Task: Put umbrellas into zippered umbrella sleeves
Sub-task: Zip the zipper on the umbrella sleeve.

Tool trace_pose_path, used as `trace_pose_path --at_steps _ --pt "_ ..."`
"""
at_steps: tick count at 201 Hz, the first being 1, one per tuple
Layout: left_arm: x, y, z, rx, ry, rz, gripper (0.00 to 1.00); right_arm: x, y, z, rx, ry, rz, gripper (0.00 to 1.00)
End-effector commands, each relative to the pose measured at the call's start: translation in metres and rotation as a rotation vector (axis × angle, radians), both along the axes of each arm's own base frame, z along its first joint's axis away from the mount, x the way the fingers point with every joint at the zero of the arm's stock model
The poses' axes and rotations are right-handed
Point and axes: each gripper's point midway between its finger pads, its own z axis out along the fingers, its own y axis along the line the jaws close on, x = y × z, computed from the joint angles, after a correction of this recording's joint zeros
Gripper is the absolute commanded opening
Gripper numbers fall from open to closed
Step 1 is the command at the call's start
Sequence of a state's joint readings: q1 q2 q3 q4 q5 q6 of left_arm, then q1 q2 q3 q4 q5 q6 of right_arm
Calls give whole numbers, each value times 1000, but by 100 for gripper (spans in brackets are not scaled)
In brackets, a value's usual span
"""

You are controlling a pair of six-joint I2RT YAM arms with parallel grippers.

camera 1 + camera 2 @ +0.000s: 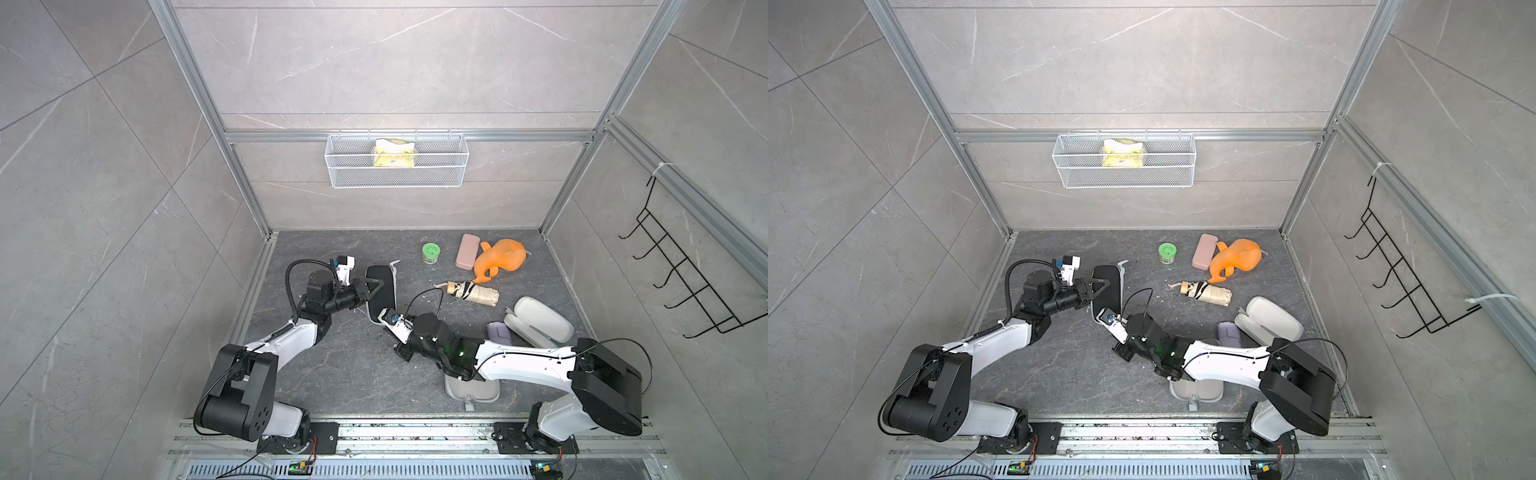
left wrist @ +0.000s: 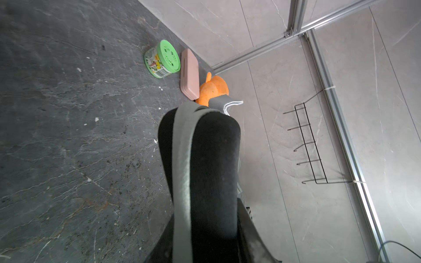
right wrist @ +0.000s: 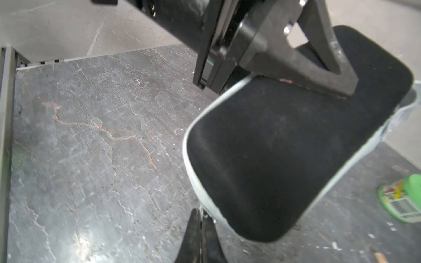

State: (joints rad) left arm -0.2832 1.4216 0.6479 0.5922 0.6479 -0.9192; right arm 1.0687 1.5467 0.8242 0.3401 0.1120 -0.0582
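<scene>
Black zip sleeve (image 2: 214, 173), grey zipper band (image 2: 182, 159) showing, centre to 6 o'clock. Green-lidded tub (image 2: 163, 59), pink case (image 2: 189, 72), orange plush (image 2: 214, 88) at 11–12 on dark worktop (image 2: 68, 136). Wire hook rack (image 2: 312, 145) at 3.

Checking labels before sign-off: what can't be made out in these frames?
- Black sleeve contents: its shell hides them, every view.
- Right gripper: shut; anything pinched too small, right wrist view.
- Pale open sleeve: right arm covers most, both top views.
- Lilac item: half under arm; type unclear.
</scene>
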Motion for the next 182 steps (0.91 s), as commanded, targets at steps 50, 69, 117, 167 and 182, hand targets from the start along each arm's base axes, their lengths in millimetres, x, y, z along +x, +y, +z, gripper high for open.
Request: trace_pose_path --at_steps 50,69,117,167,182 --pt "46 40 77 -150 -333 417 0 -27 74 74 486 346 -2 9" --pt "46 43 80 -165 -340 428 0 -19 60 71 501 385 -44 27" --pt "44 45 97 -188 -380 434 0 6 -10 64 539 539 -128 80" --pt "42 31 105 -291 -358 377 8 43 -50 73 748 691 -161 91" --pt "41 25 107 -318 -350 370 9 52 -49 78 812 699 -156 90"
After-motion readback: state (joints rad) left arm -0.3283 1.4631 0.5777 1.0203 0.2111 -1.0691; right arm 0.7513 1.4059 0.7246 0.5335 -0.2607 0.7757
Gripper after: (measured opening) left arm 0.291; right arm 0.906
